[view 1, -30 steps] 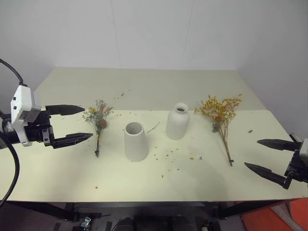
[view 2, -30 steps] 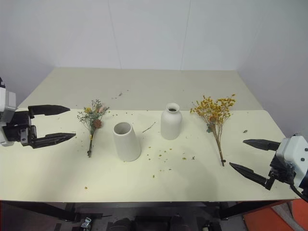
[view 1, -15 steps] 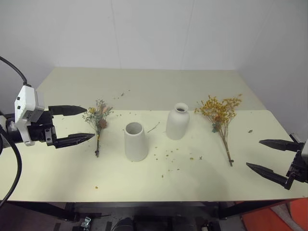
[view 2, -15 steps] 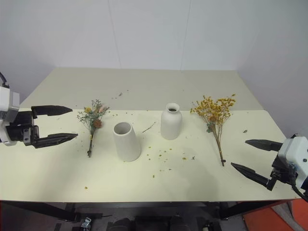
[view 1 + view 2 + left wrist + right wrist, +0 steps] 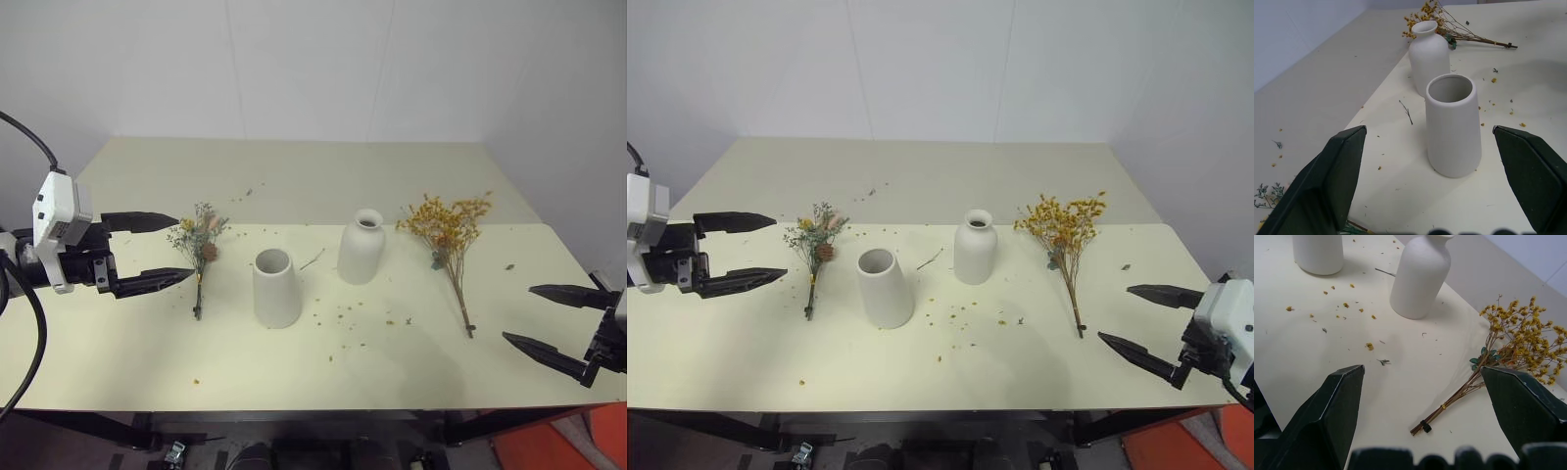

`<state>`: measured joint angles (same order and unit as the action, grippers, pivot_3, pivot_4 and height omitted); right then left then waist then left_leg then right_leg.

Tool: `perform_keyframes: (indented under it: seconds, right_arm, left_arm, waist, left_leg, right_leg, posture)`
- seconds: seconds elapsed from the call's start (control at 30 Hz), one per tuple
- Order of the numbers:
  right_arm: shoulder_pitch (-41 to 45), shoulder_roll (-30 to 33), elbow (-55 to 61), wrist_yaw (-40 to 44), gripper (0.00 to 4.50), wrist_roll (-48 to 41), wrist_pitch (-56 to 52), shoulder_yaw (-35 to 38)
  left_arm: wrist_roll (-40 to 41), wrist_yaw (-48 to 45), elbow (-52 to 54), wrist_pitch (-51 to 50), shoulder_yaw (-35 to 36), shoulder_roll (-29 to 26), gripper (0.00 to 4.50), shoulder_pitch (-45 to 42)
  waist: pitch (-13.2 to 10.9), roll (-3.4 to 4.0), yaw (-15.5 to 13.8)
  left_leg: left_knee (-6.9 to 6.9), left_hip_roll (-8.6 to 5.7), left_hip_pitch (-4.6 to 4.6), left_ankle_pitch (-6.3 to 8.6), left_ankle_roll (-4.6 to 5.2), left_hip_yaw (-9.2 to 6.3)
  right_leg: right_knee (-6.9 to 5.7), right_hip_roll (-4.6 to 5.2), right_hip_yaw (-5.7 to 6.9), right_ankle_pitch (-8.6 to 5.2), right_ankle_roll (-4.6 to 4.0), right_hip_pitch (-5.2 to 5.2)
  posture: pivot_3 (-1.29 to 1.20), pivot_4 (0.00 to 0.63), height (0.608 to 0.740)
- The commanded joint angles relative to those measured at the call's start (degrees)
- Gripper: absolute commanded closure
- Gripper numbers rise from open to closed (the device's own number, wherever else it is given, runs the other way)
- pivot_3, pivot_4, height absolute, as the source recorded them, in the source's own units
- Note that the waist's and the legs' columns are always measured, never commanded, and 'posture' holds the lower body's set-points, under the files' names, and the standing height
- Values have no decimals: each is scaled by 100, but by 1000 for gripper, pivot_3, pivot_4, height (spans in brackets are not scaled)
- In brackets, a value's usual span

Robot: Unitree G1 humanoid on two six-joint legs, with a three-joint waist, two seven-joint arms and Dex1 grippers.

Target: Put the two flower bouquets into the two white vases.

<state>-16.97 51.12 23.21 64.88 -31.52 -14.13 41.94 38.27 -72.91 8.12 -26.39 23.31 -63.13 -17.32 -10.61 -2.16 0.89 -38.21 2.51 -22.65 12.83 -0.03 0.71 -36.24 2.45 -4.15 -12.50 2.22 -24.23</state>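
A yellow-orange bouquet (image 5: 449, 238) on thin brown stems lies flat on the table, right of the rounded white bottle vase (image 5: 362, 247). A smaller grey-green bunch (image 5: 199, 245) with pink bits lies left of the tapered white cone vase (image 5: 276, 287). Both vases stand upright and hold nothing. My left gripper (image 5: 165, 252) hovers open just left of the small bunch, apart from it. My right gripper (image 5: 544, 316) is open near the table's right front corner, short of the yellow bouquet's stem ends (image 5: 1422, 426).
Loose yellow petal crumbs (image 5: 348, 315) and a stray twig (image 5: 313, 258) lie between and in front of the vases. The cream table (image 5: 294, 372) has a flat grey-beige back half. White walls close off the back and right.
The left gripper has crept slightly toward the small bunch; the right gripper has barely shifted. Flowers and vases lie as before.
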Motion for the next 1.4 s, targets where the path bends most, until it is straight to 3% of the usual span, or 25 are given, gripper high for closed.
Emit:
perform_keyframes:
  seconds: [0.03, 0.5, 0.63, 1.13, 1.4]
  right_arm:
    - [-37, -45, 194, -72, 43, -18, 136, 264]
    - [-190, -193, 342, -255, 43, 37, 163, 291]
    - [-149, -231, 311, -264, 43, 98, 232, 209]
    - [-98, -231, 320, -334, 43, 90, 218, 159]
    - [67, -125, 204, -450, 43, 134, 90, 17]
  left_arm:
    - [-9, -36, 13, 99, 42, -41, 0, -127]
    - [-81, -534, -309, -20, -115, -551, 0, -322]
    - [-162, -549, -473, 52, -385, -470, 0, -683]
    - [-231, -554, -461, 136, -390, -348, 0, -703]
    - [-233, -666, -635, 213, -839, -188, 0, -1851]
  waist:
    - [0, 0, 0]
    - [0, 0, 1]
    - [0, 0, -9]
    - [0, 0, 0]
    - [1, -1, -8]
  left_leg:
    - [0, 0, 0, 0, 0, 0]
    - [0, 0, 0, 0, 0, 0]
    - [-2, -1, 1, 0, 0, -1]
    - [-2, -1, -1, 0, 0, 0]
    - [-6, -5, -4, 0, 0, -1]
  right_leg:
    - [0, 0, 0, 0, 0, 0]
    - [-1, 0, 0, -4, -6, -1]
    - [-2, 0, 0, -3, -6, 0]
    - [-3, 0, 0, 0, -1, -1]
    - [-1, 0, -1, 4, 5, 3]
  posture:
    - [0, 150, 740]
    - [0, 150, 740]
    - [0, 150, 740]
    - [0, 150, 740]
    - [0, 150, 740]
